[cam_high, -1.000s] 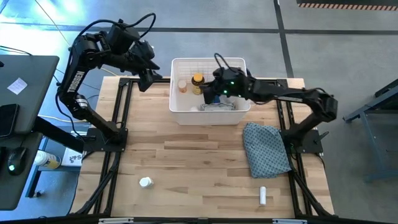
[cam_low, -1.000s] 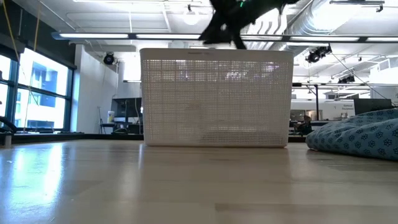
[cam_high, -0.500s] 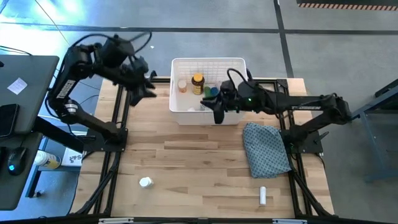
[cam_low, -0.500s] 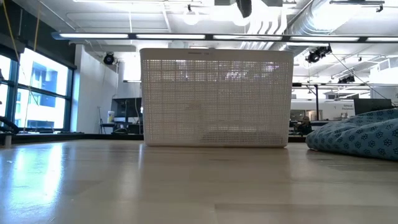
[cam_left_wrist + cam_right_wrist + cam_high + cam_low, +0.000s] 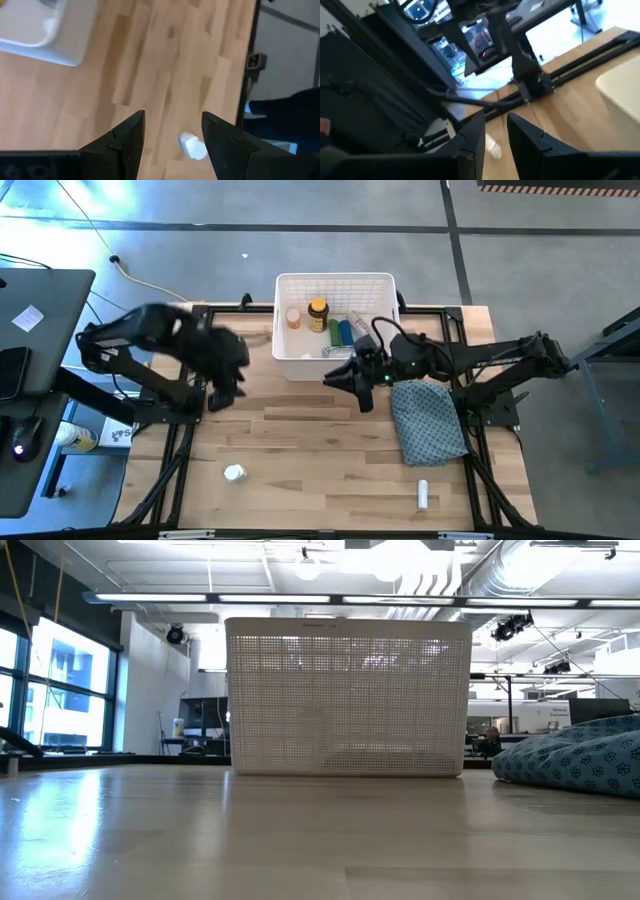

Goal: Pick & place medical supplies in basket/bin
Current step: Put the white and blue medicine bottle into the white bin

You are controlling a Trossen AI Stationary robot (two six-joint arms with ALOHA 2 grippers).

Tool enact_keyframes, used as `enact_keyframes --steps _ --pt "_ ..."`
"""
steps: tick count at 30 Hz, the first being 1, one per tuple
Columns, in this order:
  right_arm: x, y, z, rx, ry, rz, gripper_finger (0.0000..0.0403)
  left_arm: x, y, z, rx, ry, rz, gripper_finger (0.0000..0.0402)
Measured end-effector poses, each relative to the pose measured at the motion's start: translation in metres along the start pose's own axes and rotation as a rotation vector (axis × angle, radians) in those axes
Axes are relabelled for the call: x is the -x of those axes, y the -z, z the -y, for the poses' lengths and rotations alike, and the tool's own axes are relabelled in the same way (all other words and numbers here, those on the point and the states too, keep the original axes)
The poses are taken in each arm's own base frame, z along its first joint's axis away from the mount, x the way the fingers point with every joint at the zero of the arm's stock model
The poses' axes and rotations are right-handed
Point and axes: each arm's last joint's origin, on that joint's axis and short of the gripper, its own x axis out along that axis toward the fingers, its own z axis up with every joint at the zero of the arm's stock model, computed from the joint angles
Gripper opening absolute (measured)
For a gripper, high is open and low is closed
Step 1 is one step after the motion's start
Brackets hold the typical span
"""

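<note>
Already, most supplies are gathered in the bin (image 5: 296, 366) at upper centre, among them the amber bottle (image 5: 318, 314). At left centre of the high view the left gripper (image 5: 222, 379) is carried over bare wood with its fingers spread and empty, apparently so the white pill bottle (image 5: 234, 473) at lower left can be approached. Right of centre the right gripper (image 5: 347, 381) is held just below the bin, fingers slightly parted, gripping nothing. At lower right 1 white tube (image 5: 422, 494) is left beneath the cloth (image 5: 427, 419).
</note>
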Motion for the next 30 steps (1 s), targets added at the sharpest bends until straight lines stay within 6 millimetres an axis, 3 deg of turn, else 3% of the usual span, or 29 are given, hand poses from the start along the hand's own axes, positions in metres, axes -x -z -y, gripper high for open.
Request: enact_keyframes --steps 11,20,25,30 --pt "0.022 0.048 -0.041 -0.003 0.102 -0.189 0.0074 -0.020 0.025 0.059 0.010 0.044 -0.153 0.0227" --pt "0.035 0.072 -0.072 -0.005 0.072 -0.212 0.0074 -0.057 0.042 0.109 -0.081 0.015 -0.307 0.0227" --pt "0.039 0.078 -0.079 -0.046 0.058 -0.234 0.0074 -0.080 0.042 0.122 -0.085 -0.037 -0.353 0.0237" --pt "0.044 0.085 -0.085 -0.052 0.111 -0.211 0.0074 -0.082 0.043 0.123 -0.088 -0.036 -0.362 0.0262"
